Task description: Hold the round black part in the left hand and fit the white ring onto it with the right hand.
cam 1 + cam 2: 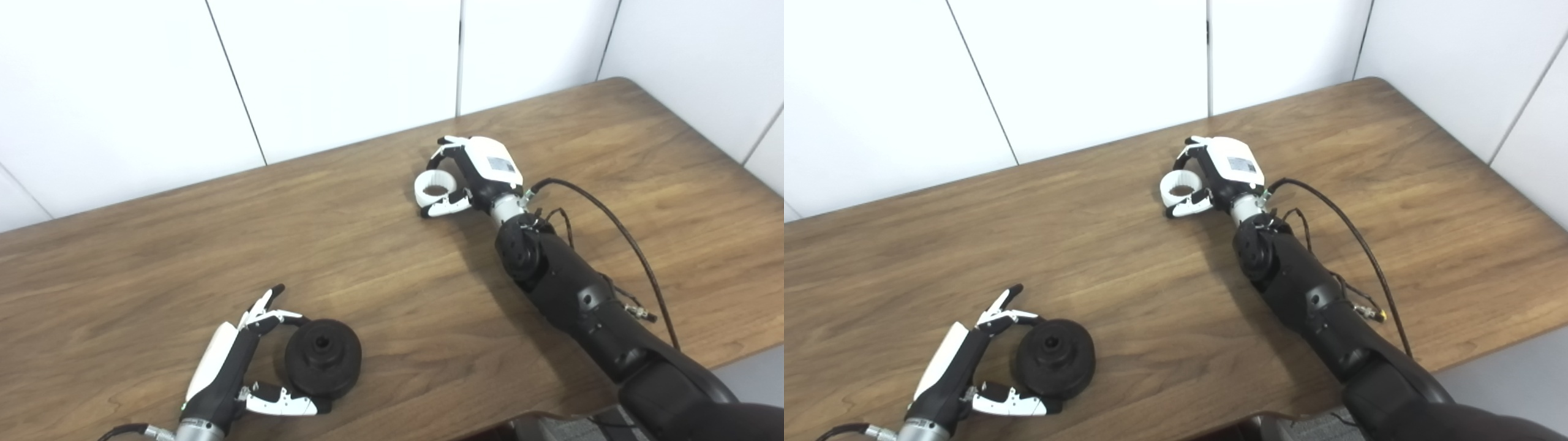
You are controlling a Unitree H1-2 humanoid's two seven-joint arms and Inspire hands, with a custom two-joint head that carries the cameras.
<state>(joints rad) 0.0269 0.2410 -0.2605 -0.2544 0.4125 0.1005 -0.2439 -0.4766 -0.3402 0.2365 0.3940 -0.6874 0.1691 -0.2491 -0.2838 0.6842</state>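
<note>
Ring (433,188) on table (380,257), right hand (471,174) curled around, grip unclear. Left hand (245,367) apart beside black part (323,358), well apart from ring. Risk: ring slips if grip loose.

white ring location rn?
The white ring sits on the table toward the far edge, right of centre, between the right hand's fingers and thumb, far from the round black part.

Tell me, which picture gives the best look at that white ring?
The left eye view, marginally: the white ring appears slightly larger there, its opening clearly visible between the right hand's fingers and thumb. The right eye view shows the same ring, slightly smaller.
</note>
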